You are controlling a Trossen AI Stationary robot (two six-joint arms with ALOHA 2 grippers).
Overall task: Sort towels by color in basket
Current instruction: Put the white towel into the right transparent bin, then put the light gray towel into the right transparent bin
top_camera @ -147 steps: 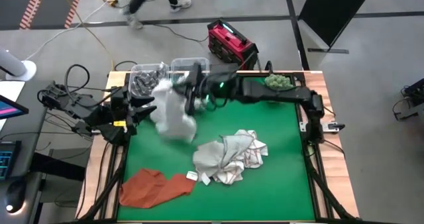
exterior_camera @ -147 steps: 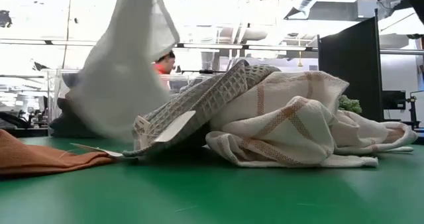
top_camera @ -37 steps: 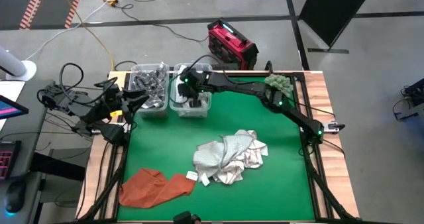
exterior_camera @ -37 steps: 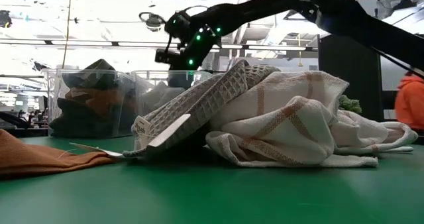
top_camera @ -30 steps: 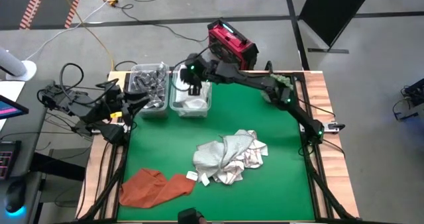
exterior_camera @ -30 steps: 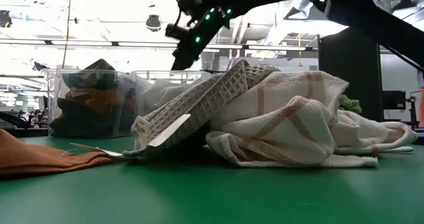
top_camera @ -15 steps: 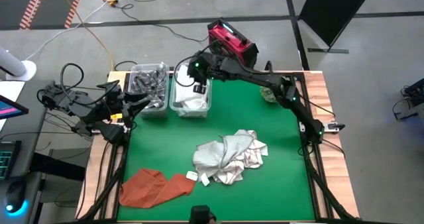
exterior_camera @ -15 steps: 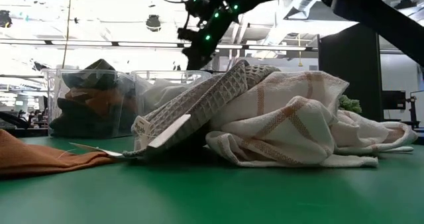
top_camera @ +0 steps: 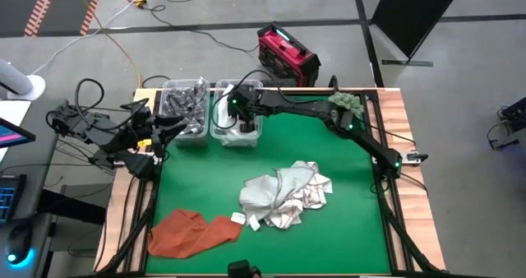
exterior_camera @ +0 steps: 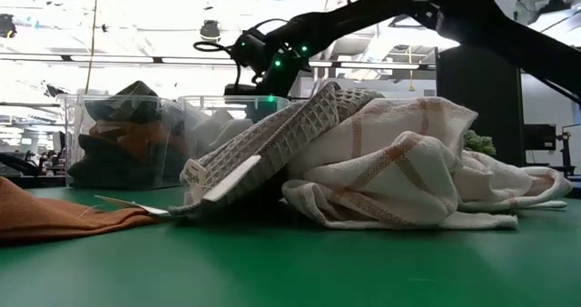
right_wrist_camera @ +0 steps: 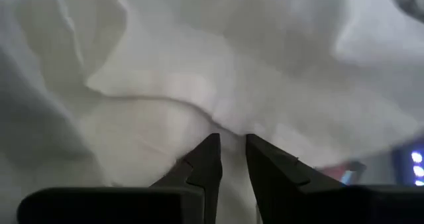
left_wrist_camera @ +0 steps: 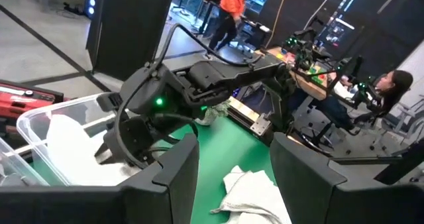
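bins (top_camera: 186, 107): clear plastic | towels (top_camera: 283, 197): waffle-weave cloth | table (top_camera: 345, 229): matt green, wood edge

Right gripper (top_camera: 237, 122) sunk into the clear bin (top_camera: 220, 132) in the high view — fingertips lost against the white towel (top_camera: 238, 130) there. In the right wrist view, fingertips (right_wrist_camera: 211, 146) close together, with a narrow gap, pressed at the white towel (right_wrist_camera: 218, 85); whether cloth is pinched between them cannot be told. Left gripper (top_camera: 182, 127) part open and empty, beside the clear bins in the high view. In the low view, bins' contents half hidden behind the pile of checked towels (exterior_camera: 381, 162); rust-orange towel (exterior_camera: 54, 218) cut off at the picture's left edge. Green ball (top_camera: 346, 102) partly covered by the right arm — only a sliver (exterior_camera: 479, 143) visible in the low view.
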